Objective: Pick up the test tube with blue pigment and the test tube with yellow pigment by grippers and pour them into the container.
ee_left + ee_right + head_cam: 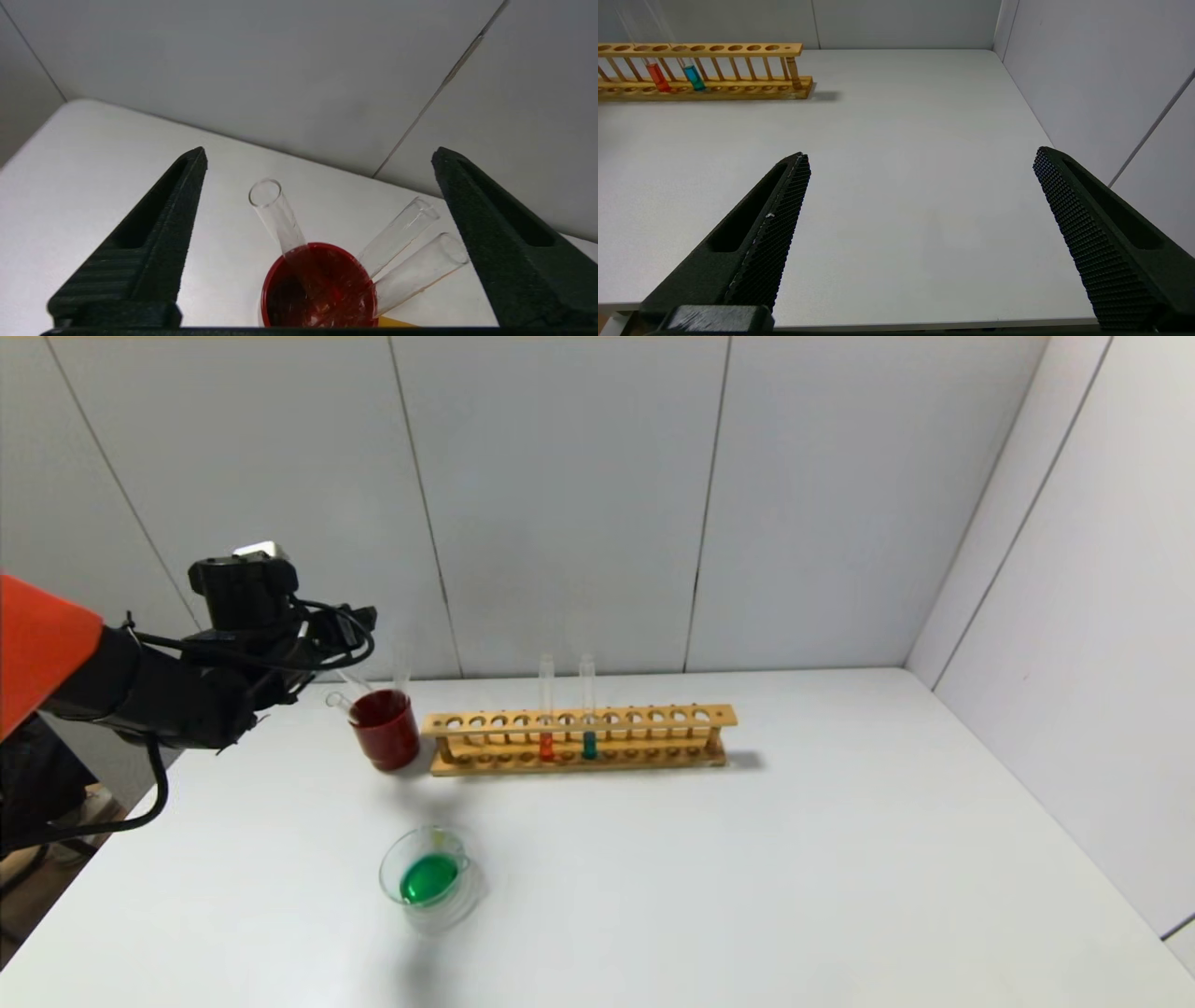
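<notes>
Judging by the green liquid in the container [430, 877], pouring looks complete. Three empty tubes [280, 219] lean in the red cup [319, 289]. Left gripper [317, 161] jaws hang open above them; right gripper [920, 161] jaws open, idle.

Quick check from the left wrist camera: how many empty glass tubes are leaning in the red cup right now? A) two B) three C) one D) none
B: three clear tubes lean out of the red cup, between the open fingers of the left gripper, which holds none of them.
</notes>
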